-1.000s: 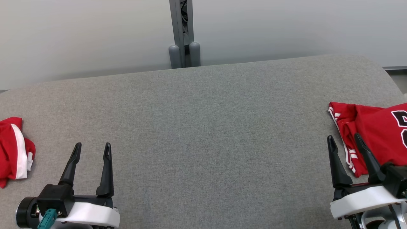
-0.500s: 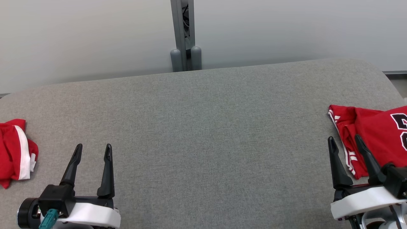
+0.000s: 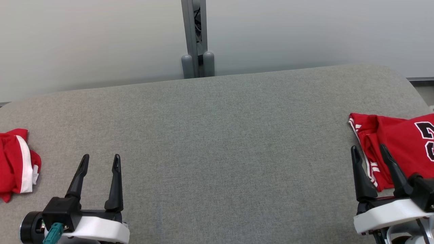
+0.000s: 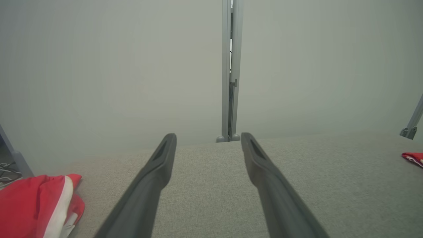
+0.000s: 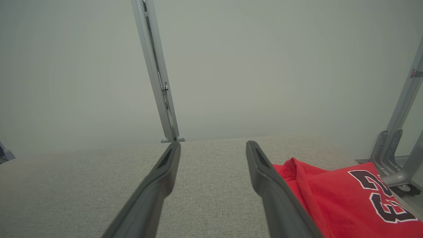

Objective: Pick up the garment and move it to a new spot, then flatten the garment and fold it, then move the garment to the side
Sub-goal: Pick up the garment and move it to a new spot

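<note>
On the grey cloth-covered table [image 3: 217, 135] lie two red garments. A crumpled red garment with a white stripe [image 3: 15, 164] [image 4: 36, 205] sits at the far left edge, left of my left gripper [image 3: 101, 157] [image 4: 208, 135], which stands open and empty above the table. A flatter red garment with a black-and-white number [image 3: 403, 145] [image 5: 347, 198] lies at the far right. My right gripper [image 3: 368, 147] [image 5: 213, 143] is open, and its right finger overlaps that garment in the head view. Whether it touches the cloth I cannot tell.
A grey metal post [image 3: 196, 37] stands behind the table's far edge against a pale wall. Metal frame legs [image 5: 396, 145] stand beyond the table's right end. The table's corners are rounded.
The whole head picture has shifted slightly down, so the camera moved. Both grippers stay open and in the same places relative to the garments.
</note>
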Robot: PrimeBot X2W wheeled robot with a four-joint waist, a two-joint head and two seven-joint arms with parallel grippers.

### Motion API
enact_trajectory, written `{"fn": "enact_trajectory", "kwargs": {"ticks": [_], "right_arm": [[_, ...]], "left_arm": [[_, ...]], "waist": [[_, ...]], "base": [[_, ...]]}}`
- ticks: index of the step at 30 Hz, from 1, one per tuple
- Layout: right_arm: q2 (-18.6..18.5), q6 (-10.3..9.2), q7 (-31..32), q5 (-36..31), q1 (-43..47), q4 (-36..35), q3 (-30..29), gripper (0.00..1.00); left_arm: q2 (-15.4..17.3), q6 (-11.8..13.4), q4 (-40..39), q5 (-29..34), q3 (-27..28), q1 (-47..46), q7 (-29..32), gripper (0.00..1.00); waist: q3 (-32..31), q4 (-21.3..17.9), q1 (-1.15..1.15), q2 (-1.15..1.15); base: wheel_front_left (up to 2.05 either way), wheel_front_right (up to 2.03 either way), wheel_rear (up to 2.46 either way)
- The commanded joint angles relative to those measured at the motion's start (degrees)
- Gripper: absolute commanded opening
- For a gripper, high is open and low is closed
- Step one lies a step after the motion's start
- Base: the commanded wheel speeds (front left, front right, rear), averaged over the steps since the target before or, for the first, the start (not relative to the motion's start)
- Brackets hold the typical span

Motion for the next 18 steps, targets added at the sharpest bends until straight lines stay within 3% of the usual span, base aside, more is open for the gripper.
{"fn": "enact_trajectory", "kwargs": {"ticks": [1,11,18], "right_arm": [[-0.1,-0.01,0.3,0.4,0.7,0.4,-0.1,1.0],[-0.1,-0.01,0.1,0.6,0.9,0.4,0.1,1.0],[-0.2,0.0,0.3,0.9,0.0,0.2,3.0,1.0]], "left_arm": [[0.1,0.2,0.2,-0.3,0.0,-0.5,-0.3,1.0],[0.2,0.1,0.7,-0.7,0.0,-0.9,-0.3,1.0],[-0.4,0.2,0.4,-1.0,0.8,-2.1,-0.6,1.0]], "waist": [[-0.1,0.0,0.0,0.0],[-0.7,1.1,0.0,0.0],[0.1,6.8,0.0,0.0]], "base": [[0.0,0.0,0.0],[0.0,0.0,0.0],[0.0,0.0,0.0]]}}
